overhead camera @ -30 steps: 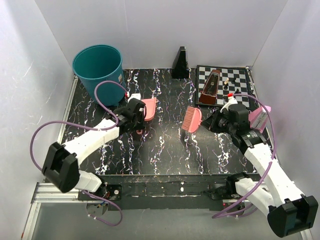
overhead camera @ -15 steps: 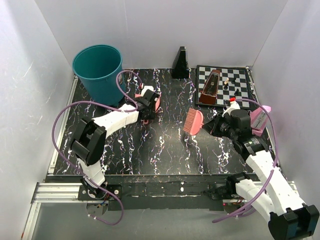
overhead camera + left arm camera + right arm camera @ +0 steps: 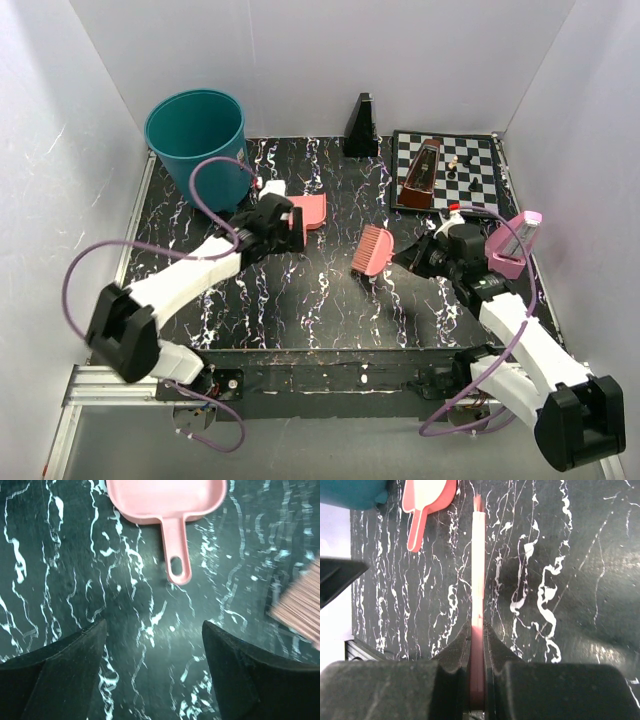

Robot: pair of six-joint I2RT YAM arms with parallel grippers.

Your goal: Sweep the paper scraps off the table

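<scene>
No paper scraps show in any view. A pink dustpan (image 3: 306,210) lies flat on the black marbled table (image 3: 330,300), its handle (image 3: 175,555) pointing at my left gripper (image 3: 154,625). That gripper (image 3: 272,226) is open and empty, a short way back from the handle's end. A pink hand brush (image 3: 372,249) hangs in mid-table, bristles toward the left. My right gripper (image 3: 420,256) is shut on its handle. In the right wrist view the brush (image 3: 478,555) runs edge-on straight out from the shut gripper (image 3: 476,627).
A teal bin (image 3: 197,135) stands at the back left, just beyond the dustpan. A black metronome (image 3: 361,128) is at the back centre. A chessboard (image 3: 470,160) carries a brown metronome (image 3: 422,178) and small pieces. A pink holder (image 3: 510,245) sits at the right wall.
My left gripper has opened and let go of the dustpan, which now lies flat, and the arm has drawn back. My right arm has carried the brush slightly left and nearer.
</scene>
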